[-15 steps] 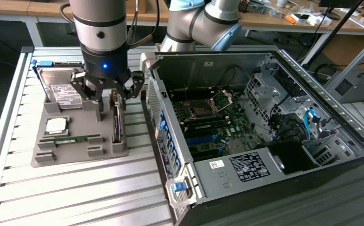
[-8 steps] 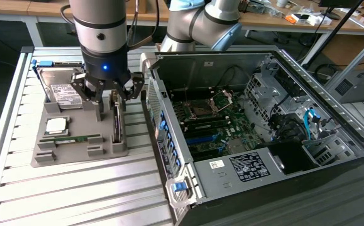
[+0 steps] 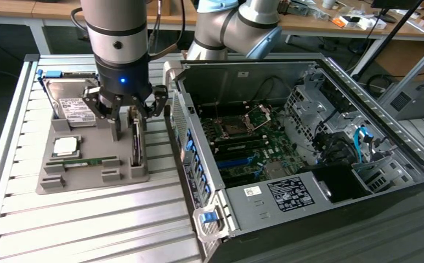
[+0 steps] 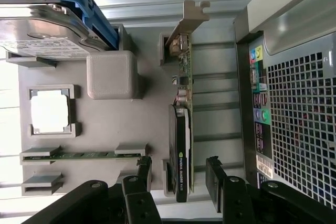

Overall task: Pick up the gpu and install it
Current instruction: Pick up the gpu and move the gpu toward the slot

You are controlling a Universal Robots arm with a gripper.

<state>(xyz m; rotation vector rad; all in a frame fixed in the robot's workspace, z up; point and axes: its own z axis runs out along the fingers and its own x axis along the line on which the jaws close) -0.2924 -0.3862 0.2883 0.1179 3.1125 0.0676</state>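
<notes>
Slatted metal table (image 3: pixel 87 230) carries a grey tray (image 4: pixel 131 124) of parts, and an open computer case (image 3: pixel 270 192) stands just beside it on the exterior view's right. The gpu (image 4: pixel 181 145) stands on its long edge in a slot along the tray side nearest the case. Its silver bracket (image 4: pixel 185 22) is at the end level with the hard drive (image 3: pixel 73 107).

The gripper (image 3: pixel 133 118) hangs over the card, released and grasping nothing. Its fingers (image 4: pixel 215 174) stand one on each side of the card, apart from both faces.

I judge the card light and stiff, but fragile. It is a thin board with small bare parts on the green stretch near the bracket. The black-covered body offers two flat, fairly smooth faces, and that looks the safest place to pinch, across the thickness near the middle. The bracket is thin sheet and would likely twist in a grip (and it sits far off balance). Smooth plastic may slip under a weak squeeze.

Around it, a grey block (image 4: pixel 111 74) rises from the tray near the bracket end, and a processor (image 4: pixel 50 109) lies well clear on the far side, but a memory stick's near end reaches close to the card. The slot's walls hold the card's lower edge. The case's perforated wall is close on the other side, so the finger there has little room.
</notes>
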